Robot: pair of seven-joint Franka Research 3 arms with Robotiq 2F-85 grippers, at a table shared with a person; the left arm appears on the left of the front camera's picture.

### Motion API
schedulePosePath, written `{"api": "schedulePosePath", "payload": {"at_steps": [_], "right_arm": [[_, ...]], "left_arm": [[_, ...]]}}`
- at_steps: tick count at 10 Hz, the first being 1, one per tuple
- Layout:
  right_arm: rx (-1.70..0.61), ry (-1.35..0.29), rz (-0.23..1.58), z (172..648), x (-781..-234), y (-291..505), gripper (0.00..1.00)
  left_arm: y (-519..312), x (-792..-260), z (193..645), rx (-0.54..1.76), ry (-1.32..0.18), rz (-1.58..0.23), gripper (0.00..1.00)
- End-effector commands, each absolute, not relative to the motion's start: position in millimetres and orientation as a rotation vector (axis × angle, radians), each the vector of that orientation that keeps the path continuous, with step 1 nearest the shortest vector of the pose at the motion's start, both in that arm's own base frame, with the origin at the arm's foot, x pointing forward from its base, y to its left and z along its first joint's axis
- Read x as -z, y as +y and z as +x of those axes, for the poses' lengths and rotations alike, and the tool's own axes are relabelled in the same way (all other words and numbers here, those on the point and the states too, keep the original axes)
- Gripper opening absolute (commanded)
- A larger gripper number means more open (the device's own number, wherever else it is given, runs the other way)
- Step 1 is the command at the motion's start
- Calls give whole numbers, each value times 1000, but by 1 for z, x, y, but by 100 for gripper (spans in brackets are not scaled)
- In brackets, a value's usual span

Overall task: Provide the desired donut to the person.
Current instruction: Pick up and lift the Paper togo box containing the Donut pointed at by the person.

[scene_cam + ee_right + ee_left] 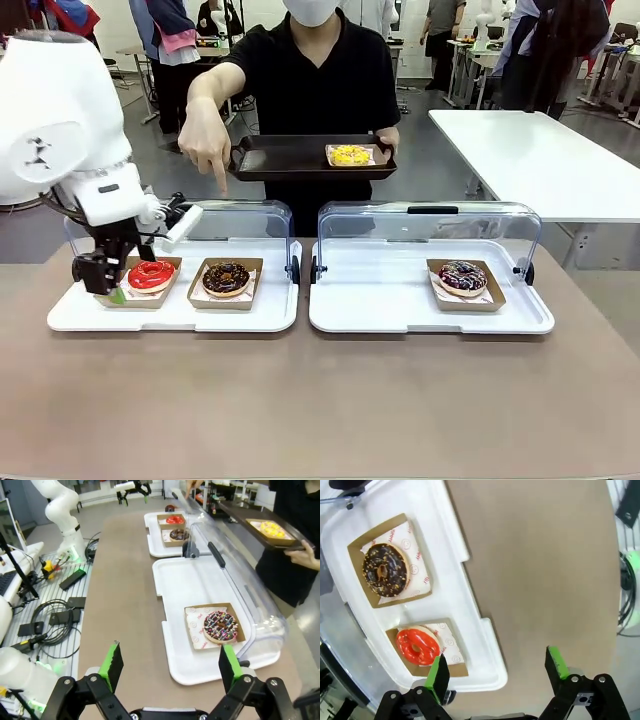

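A red-glazed donut [151,273] and a chocolate donut [226,278] sit in paper trays on the left white tray [170,315]. A sprinkled chocolate donut [462,276] rests on the right white tray [420,310]. The person [315,70] holds a dark tray [290,158] carrying a yellow donut [350,155]. Their other hand [205,140] points down, roughly above the chocolate donut. My left gripper [100,283] hovers open at the left tray's corner beside the red donut [417,645]; its jaws [496,659] hold nothing. My right gripper [170,655] stands open, short of the sprinkled donut [220,626].
Clear hinged lids [430,225] stand open behind both white trays. The brown tabletop [320,400] is bare in front. Cables and gear [50,605] lie off the table's side. Other tables and people stand in the background.
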State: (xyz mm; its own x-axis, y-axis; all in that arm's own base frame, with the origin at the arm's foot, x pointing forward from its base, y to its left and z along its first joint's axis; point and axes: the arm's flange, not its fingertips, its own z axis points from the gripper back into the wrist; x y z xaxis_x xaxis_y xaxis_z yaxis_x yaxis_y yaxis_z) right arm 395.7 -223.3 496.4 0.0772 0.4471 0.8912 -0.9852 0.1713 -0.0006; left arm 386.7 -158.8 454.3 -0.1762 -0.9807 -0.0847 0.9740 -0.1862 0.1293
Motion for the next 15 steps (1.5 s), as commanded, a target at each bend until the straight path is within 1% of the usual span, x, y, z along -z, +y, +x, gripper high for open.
{"api": "schedulePosePath", "payload": {"at_steps": [1, 2, 4, 5, 14, 15], "right_arm": [[-1246, -913, 775, 396, -496, -224, 100], [-1246, -913, 775, 396, -496, -224, 100], [-1246, -913, 775, 396, -496, -224, 100], [-1246, -913, 775, 396, -496, -224, 100], [-1246, -913, 775, 396, -496, -224, 100], [-1246, -913, 775, 396, -496, -224, 100]], "left_arm": [[-162, -449, 405, 1727, -99, 152, 100], [-160, -444, 417, 1737, -117, 49, 100], [-151, -444, 427, 1729, -154, -36, 100], [-158, -439, 414, 1727, -96, 87, 100], [-158, -439, 414, 1727, -96, 87, 100], [-158, -439, 420, 1742, -108, 62, 100]]}}
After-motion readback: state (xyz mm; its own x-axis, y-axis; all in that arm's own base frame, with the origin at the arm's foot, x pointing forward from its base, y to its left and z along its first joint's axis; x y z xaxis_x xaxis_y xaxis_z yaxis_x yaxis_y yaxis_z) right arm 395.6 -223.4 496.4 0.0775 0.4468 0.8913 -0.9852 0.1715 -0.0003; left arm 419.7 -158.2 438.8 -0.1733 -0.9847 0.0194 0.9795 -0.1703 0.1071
